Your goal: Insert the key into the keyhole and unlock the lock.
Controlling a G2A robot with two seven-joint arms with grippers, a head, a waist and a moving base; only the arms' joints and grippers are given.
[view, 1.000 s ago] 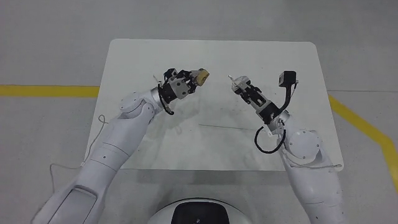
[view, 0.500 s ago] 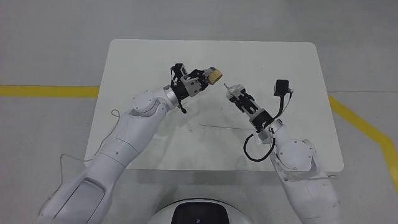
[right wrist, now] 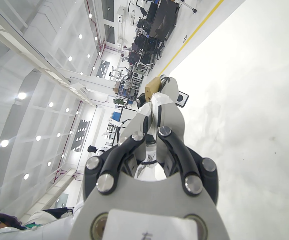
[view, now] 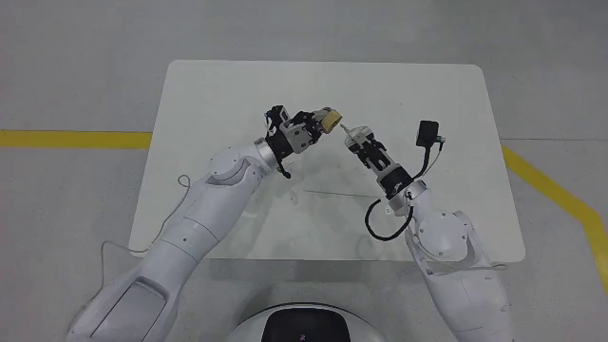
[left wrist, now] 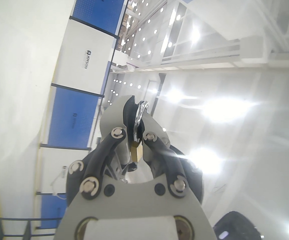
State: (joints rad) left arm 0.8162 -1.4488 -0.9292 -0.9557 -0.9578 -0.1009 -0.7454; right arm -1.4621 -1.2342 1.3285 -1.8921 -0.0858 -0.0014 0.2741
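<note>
Two hands raised over tabletop (view: 237, 85) centre, tips facing. Left hand (view: 313, 125) pinching lock (view: 330, 118), shackle between fingertips, brass body toward right hand (view: 359, 141). Right hand pressed together on key (view: 349, 133); tip just beside lock body, contact unclear. Yellow floor line (view: 66, 139) beyond tabletop's left edge.

Left claw (view: 319, 123), right claw (view: 358, 140), both clenched.

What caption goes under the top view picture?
Over a white table, the left tool holds a brass padlock and the right tool aims a key at it.
</note>
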